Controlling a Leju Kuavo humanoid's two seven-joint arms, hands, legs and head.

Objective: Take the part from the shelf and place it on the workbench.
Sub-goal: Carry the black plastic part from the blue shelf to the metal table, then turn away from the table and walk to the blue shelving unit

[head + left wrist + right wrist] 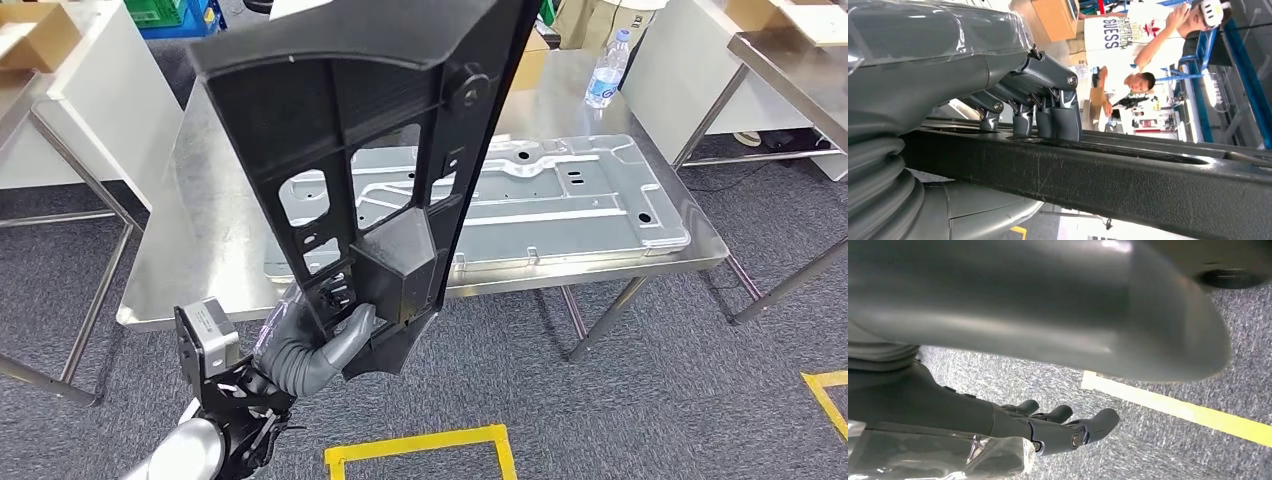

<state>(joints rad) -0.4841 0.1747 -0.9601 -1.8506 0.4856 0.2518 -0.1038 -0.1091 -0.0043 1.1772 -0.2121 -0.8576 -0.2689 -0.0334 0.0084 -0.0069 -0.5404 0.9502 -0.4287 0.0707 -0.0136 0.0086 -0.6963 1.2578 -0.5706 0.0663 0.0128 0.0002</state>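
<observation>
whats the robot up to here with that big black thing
The robot's left hand grips a large black plastic part by its lower end, holding it upright in front of the steel workbench. A silver panel already lies there. The right hand hangs over the carpet, holding nothing.

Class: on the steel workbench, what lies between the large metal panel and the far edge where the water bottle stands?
Bare steel, head view: between metal panel and water bottle the workbench holds nothing.

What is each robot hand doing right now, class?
Left robot hand: holding the black part.
Right robot hand: open, holding nothing.
</observation>
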